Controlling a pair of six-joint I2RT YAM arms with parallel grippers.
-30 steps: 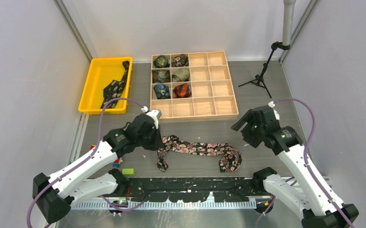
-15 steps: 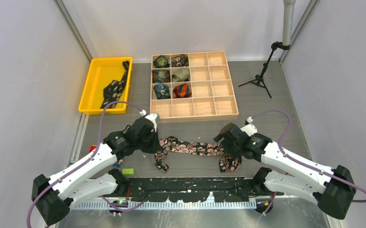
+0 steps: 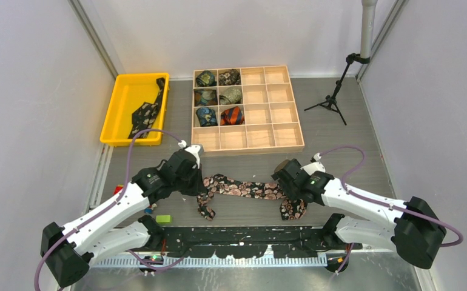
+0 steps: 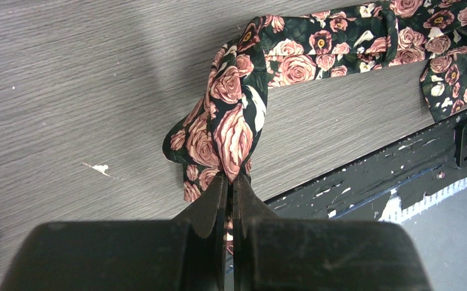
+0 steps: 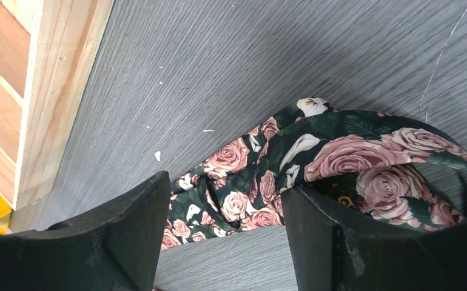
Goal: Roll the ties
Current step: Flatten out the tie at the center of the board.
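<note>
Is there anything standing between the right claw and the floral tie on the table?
Nothing visible does. The right claw is open directly over the floral tie, and the fabric shows between its fingers. The left claw is shut on the tie farther along, apart from the right one.

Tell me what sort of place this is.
Probably a robotics lab test cell: left arm and right arm bolted to a table enclosed by plain panels, a tripod at the back, a floral tie and wooden sorting box as props.
</note>
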